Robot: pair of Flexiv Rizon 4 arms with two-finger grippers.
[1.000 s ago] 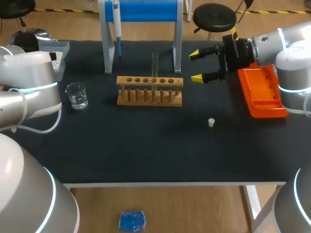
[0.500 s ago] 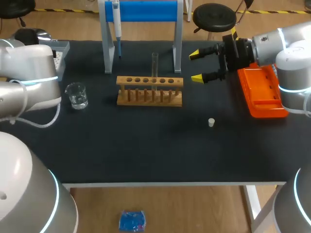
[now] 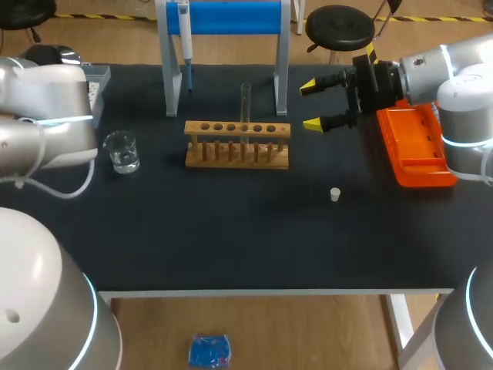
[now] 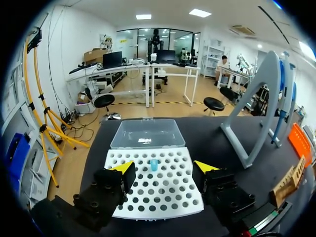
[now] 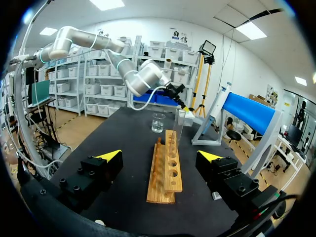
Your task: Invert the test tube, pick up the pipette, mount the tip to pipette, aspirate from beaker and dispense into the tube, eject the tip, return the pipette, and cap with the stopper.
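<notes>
A clear test tube [image 3: 246, 102] stands upright in the wooden rack [image 3: 237, 143]; the right wrist view shows the tube [image 5: 178, 126] and rack [image 5: 167, 169] ahead of my right gripper [image 5: 160, 155]. That right gripper [image 3: 312, 105] hangs open and empty to the right of the rack. The pipette [image 3: 185, 36] hangs on the blue stand [image 3: 225, 18]. In the left wrist view my left gripper [image 4: 164, 168] is open over the white tip box [image 4: 170, 197], with a single blue tip [image 4: 154, 164] ahead between its fingers. A beaker [image 3: 122, 151] sits left of the rack. The white stopper [image 3: 335, 194] lies on the mat.
An orange tray [image 3: 417, 147] lies at the right edge under my right arm. The tip box [image 3: 97, 80] sits at the back left corner, partly hidden by my left arm [image 3: 48, 116]. Its clear lid [image 4: 147, 134] lies open beyond it.
My left arm has shifted a little toward the back left corner in the head view. The right arm, tube, pipette and stopper have not moved.
</notes>
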